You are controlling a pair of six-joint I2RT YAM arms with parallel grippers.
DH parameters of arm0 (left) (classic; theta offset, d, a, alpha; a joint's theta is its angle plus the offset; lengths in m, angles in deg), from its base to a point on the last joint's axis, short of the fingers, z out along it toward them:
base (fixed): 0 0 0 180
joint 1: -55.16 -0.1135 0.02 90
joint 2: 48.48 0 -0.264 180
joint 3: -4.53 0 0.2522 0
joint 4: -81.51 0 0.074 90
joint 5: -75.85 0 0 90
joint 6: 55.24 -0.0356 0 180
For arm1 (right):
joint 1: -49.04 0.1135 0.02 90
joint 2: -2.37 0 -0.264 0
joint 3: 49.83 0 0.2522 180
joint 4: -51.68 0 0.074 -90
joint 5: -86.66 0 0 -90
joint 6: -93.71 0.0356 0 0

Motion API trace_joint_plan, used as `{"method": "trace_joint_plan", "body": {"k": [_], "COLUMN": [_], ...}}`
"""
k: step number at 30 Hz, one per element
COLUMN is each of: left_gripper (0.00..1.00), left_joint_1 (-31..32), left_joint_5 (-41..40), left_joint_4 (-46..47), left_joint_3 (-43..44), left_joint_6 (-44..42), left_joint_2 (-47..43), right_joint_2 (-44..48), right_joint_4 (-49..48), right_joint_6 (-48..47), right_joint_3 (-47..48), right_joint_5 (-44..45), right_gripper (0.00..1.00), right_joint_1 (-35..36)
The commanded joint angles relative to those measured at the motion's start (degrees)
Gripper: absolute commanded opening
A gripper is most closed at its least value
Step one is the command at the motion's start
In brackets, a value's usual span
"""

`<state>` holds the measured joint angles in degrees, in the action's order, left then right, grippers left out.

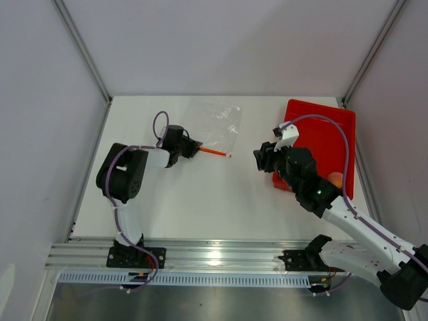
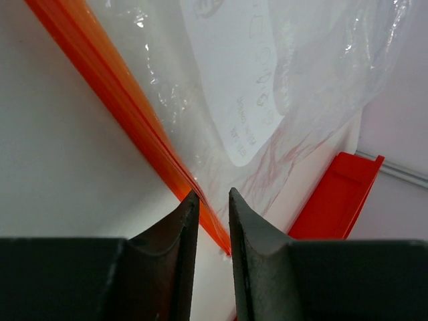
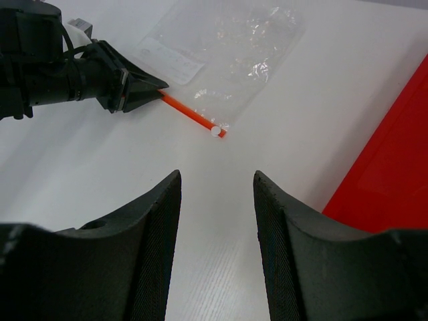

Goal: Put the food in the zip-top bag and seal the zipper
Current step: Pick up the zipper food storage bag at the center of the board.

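Clear, floppy plastic is the difficulty here: the bag [image 1: 217, 120] lies flat on the white counter [image 1: 200, 207], well left of the red tray [image 1: 321, 124], with its orange zipper [image 1: 214, 152] along the edge facing the arms. The left tool [image 2: 212, 200], on the side of the bag away from the tray, is closed to a sliver over the zipper's end farthest from the tray and is still closing on it. The right tool [image 3: 217, 180] hangs partly open and empty between zipper and tray. The bag looks empty. One orange piece, the peach [image 1: 336, 178], shows on the tray's near part, half behind the right arm [image 1: 348, 214]; the other food cannot be seen.

Film this thin likely weighs next to nothing. It will probably slide on the smooth counter and fold rather than hold a shape, so the stiffer zipper is the sensible place to hold it. One lip would need lifting to make a mouth. The round peach could roll and is best taken across its middle.

Room is generous between bag and tray. The tighter spots are the tray's raised rim, which a low tool could catch, and the walls [image 1: 388, 67] close behind and beside the tray.
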<state>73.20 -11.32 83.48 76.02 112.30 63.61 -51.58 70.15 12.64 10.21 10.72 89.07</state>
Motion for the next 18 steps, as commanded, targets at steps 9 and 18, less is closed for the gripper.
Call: {"method": "trace_joint_plan", "body": {"k": [9, 18], "left_gripper": [0.01, 0.01], "left_joint_1": [0.59, 2.87], "left_joint_5": [-2.57, -6.08], "left_joint_4": [-5.44, -18.26], "left_joint_3": [5.9, 3.09], "left_joint_6": [-3.27, -14.51], "left_joint_2": [0.94, -12.92], "right_joint_2": [0.26, -9.32], "right_joint_4": [-0.67, 9.35], "right_joint_6": [-0.93, 0.47], "right_joint_3": [1.17, 8.74], "right_joint_5": [1.14, -6.06], "right_gripper": [0.49, 0.5], "right_joint_1": [-0.22, -0.22]}}
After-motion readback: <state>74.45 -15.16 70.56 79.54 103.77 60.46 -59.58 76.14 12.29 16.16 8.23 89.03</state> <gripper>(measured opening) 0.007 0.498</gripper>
